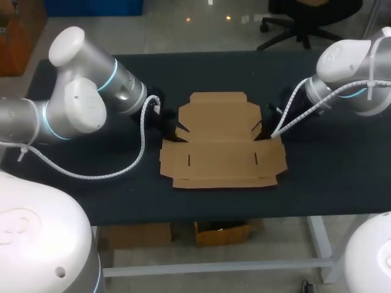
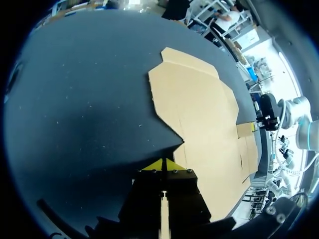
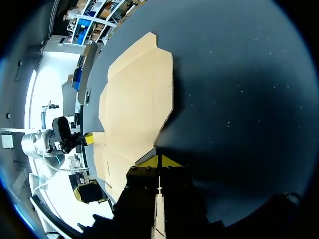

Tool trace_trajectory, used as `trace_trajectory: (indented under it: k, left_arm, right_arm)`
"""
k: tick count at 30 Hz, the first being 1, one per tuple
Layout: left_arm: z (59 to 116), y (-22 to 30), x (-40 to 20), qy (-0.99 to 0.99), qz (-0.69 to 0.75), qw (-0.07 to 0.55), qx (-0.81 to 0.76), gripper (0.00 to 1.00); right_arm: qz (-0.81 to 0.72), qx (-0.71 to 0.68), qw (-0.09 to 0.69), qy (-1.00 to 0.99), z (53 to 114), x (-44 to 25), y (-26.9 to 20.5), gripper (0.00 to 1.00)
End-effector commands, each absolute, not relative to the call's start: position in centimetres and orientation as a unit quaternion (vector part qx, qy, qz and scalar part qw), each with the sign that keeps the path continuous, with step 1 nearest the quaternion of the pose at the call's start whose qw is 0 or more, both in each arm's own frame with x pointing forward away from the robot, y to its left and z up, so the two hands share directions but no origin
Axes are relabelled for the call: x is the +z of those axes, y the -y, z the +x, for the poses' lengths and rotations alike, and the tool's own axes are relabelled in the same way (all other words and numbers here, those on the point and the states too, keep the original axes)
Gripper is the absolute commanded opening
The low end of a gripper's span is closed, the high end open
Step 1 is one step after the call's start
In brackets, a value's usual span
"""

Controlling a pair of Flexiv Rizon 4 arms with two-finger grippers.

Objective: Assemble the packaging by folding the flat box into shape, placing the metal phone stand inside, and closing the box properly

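Every face of the box (image 1: 223, 145) that shows is plain brown cardboard. It lies flat and unfolded on the middle of the black bench (image 1: 91, 189), between the two arms. Its far panel has clipped corners and a shallow tab along the far edge. The near panel is wider, carries two short slots, one towards each side, and ends in a narrow strip along the near edge. A notch cuts in at each side where the two panels meet, with a small flap beside it.

The left jaws, on the left arm (image 1: 91, 101), sit at the left notch. The right jaws, on the right arm (image 1: 351, 76), sit at the right notch. In the left wrist view the yellow tips (image 2: 154, 167) are pressed together into one point, over the bench just beside the cardboard's notch. The right wrist view shows the same for its own tips (image 3: 149, 163).

In the head view both jaws are dark against the dark bench, and we cannot tell whether they touch the cardboard. We cannot tell whether the small flaps lie flat or stand raised. In each wrist view the jaw housing covers the nearest part of the box.
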State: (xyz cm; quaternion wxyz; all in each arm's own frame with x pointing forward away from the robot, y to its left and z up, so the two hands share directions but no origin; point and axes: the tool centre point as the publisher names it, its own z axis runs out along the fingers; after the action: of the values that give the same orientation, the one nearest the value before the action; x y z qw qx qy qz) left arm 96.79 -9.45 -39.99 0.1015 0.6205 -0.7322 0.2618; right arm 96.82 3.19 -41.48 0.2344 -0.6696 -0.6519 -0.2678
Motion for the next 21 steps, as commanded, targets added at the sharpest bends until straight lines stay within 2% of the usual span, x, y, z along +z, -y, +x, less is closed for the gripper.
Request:
trace_trajectory:
  k: [1,21]
  left_arm:
    - [96.86,9.8,-39.95,0.734,0.623,0.097,0.253,0.0]
    - [96.84,10.53,-39.8,0.746,0.605,0.113,0.255,0.0]
  right_arm:
    - [-0.677,-0.261,0.223,0.651,96.54,-41.25,-3.47,0.0]
    - [-0.689,-0.241,0.211,0.65,96.9,-41.36,-3.91,0.0]
